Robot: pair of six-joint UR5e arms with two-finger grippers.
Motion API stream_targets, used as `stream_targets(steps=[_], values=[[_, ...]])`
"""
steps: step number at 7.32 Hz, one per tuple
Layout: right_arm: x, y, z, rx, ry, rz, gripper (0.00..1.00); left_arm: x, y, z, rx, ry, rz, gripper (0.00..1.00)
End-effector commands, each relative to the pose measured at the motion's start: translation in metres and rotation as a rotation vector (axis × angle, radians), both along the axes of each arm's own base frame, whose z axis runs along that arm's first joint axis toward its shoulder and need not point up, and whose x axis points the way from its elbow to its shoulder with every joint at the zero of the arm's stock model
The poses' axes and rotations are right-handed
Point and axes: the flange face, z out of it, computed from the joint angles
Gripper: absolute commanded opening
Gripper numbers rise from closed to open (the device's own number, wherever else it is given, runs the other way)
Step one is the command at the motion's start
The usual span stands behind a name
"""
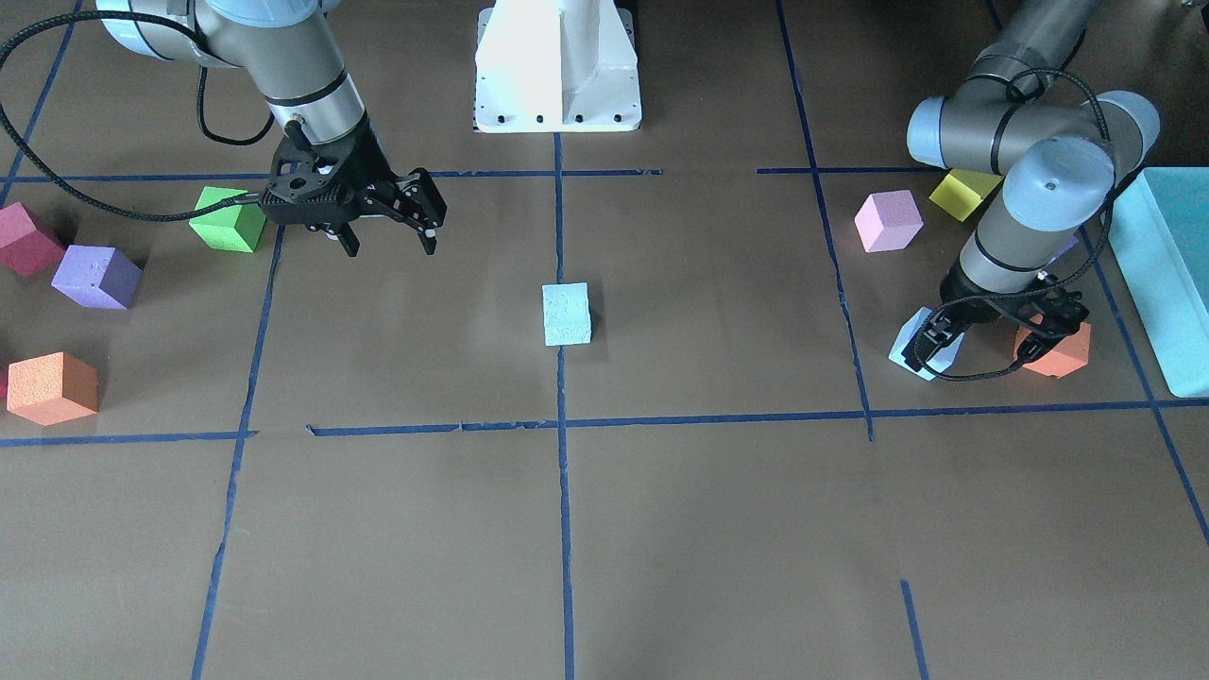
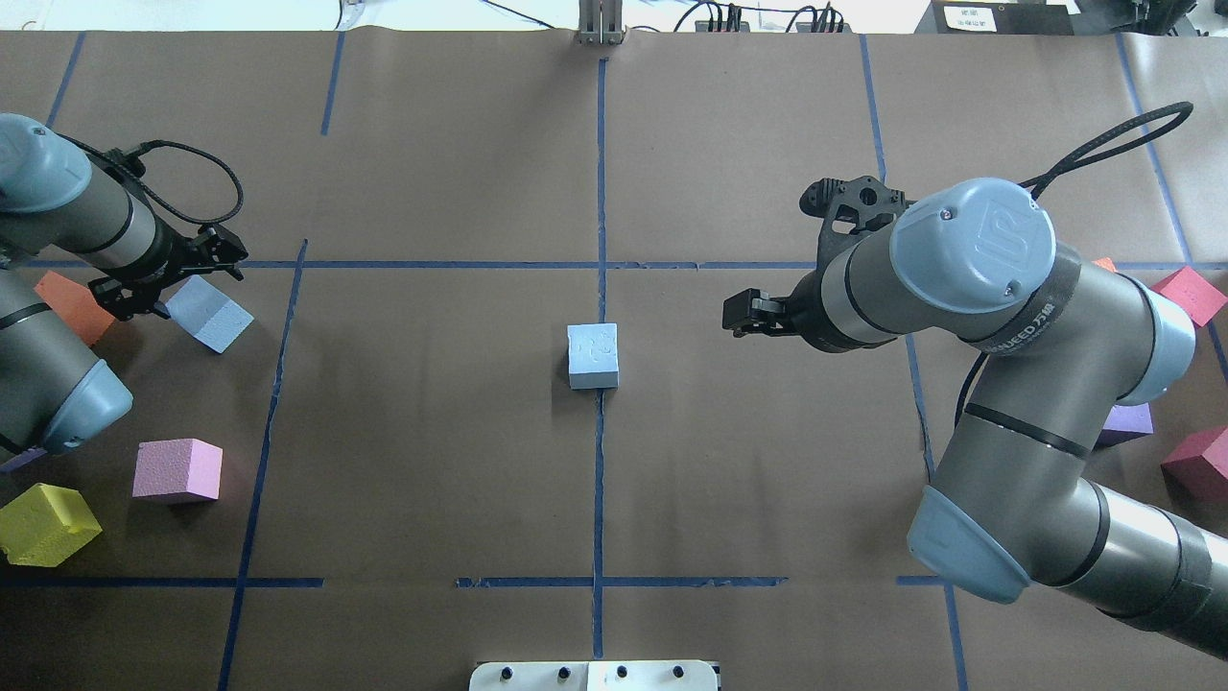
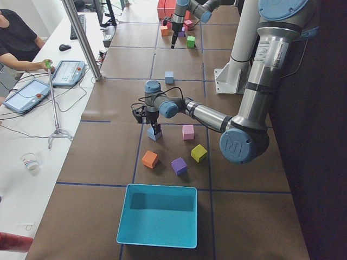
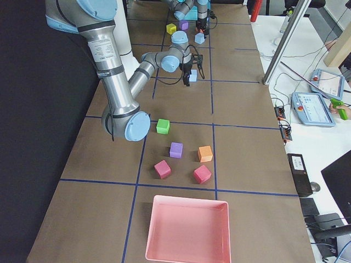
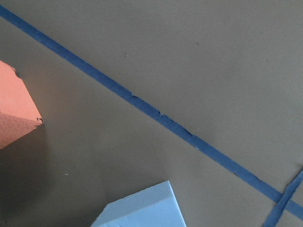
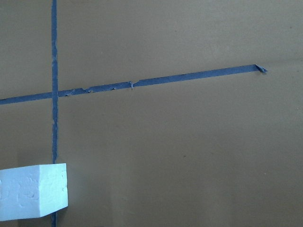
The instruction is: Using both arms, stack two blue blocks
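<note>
One pale blue block [image 1: 567, 314] sits alone at the table's centre on the blue tape line; it also shows in the overhead view [image 2: 593, 355] and at the lower left of the right wrist view [image 6: 33, 191]. The second blue block [image 1: 914, 348] lies on the robot's left side [image 2: 209, 314]. My left gripper [image 1: 987, 338] is open and low over it, one finger at the block, the other towards an orange cube [image 1: 1065, 354]. My right gripper [image 1: 389, 236] is open and empty, hovering above the table, off to the centre block's side.
A large teal box [image 1: 1166, 274] lies beyond the left arm. Pink [image 1: 888, 220] and yellow [image 1: 963, 194] cubes lie near it. Green [image 1: 229, 219], purple [image 1: 96, 277], maroon [image 1: 24, 238] and orange [image 1: 52, 387] cubes lie by the right arm. The white pedestal [image 1: 557, 66] stands at the back.
</note>
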Motion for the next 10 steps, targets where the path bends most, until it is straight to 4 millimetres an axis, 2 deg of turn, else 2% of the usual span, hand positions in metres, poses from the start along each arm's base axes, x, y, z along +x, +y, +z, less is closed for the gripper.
stream_targets(steps=[1, 2, 3, 7, 10], values=[[-0.003, 0.003, 0.0, 0.0, -0.001, -0.005, 1.0, 0.009, 0.004, 0.006, -0.01, -0.013, -0.001, 1.0], [-0.003, 0.003, -0.001, 0.001, 0.0, -0.005, 1.0, 0.01, 0.005, 0.007, -0.013, -0.014, 0.0, 1.0], [-0.006, 0.004, -0.004, 0.012, 0.001, 0.0, 1.0, 0.01, 0.005, -0.004, 0.0, -0.01, -0.01, 1.0], [-0.013, 0.011, -0.003, 0.026, 0.009, 0.001, 1.0, 0.004, 0.002, -0.002, 0.024, -0.041, -0.035, 1.0], [-0.02, 0.019, -0.004, 0.011, 0.003, 0.003, 1.0, 0.002, 0.005, 0.006, 0.021, -0.063, -0.045, 1.0]])
